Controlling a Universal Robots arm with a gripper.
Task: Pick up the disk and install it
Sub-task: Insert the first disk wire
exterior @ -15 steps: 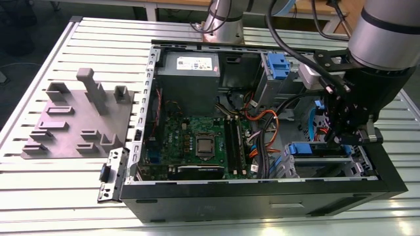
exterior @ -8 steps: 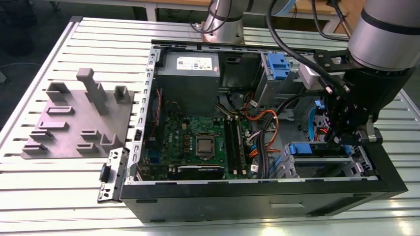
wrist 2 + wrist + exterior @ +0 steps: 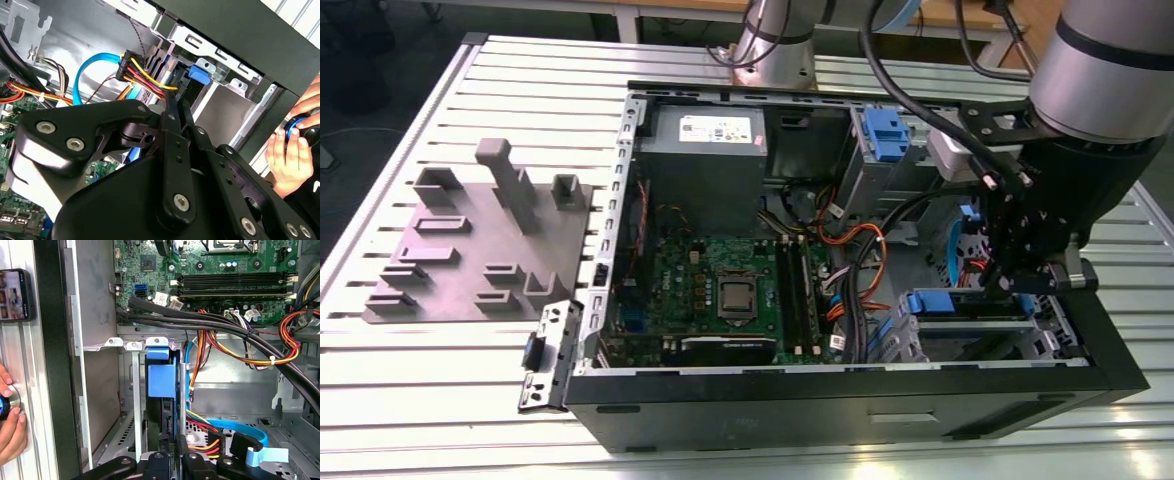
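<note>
Claw [image 3: 172, 107] (black) beside cables [image 3: 145, 75]

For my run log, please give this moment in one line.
gripper: inside computer case, at drive bay | disk: seated edge-on in bay | fingers: unclear

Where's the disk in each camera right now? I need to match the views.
Exterior view: the disk, blue front showing, in the drive cage at the exterior view's right.
Second wrist view: its blue tab beside the cage's bracket.
First wrist view: edge-on in the cage.
Shared landmark: the drive cage.
</note>
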